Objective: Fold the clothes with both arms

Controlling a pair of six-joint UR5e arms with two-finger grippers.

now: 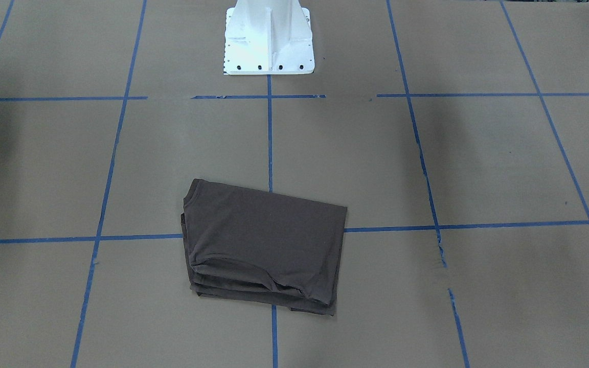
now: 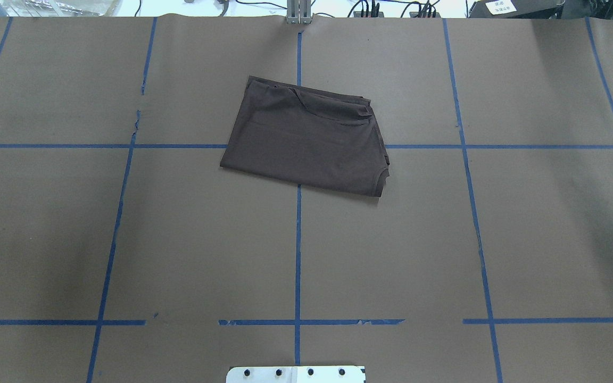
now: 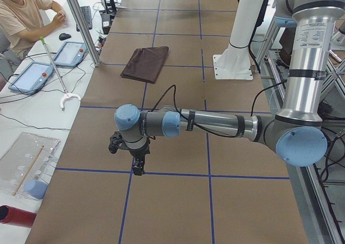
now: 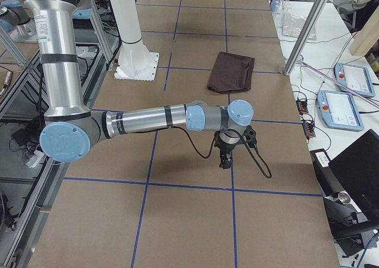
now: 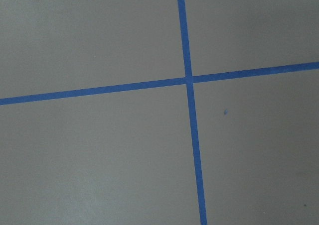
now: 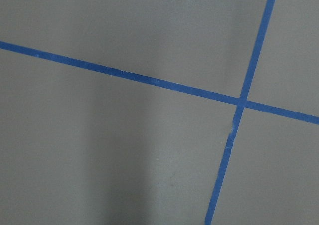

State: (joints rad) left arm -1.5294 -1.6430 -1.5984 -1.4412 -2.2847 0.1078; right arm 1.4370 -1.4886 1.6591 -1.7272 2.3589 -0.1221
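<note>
Overhead exterior: T-shirt [image 2: 306, 141] folded to a rectangle, flat on the bench [image 2: 179, 239], upper centre of frame, lying across a blue tape [image 2: 298, 255] crossing. Long axis runs left to right, tilted down toward the right. Stacked layer edges and a curved hem face the top edge. Arms show only in the side views. Exterior left has the left hand [image 3: 138, 168], exterior right the right hand [image 4: 225, 161]. Both hang over the bench, well apart from the T-shirt. Spread or pressed together: cannot tell.

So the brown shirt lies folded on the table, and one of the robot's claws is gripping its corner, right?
Only the gripping part is wrong. The shirt does lie folded on the table, but nothing grips or touches it: the overhead exterior view shows it lying alone, with no claw anywhere near its corners.
</note>
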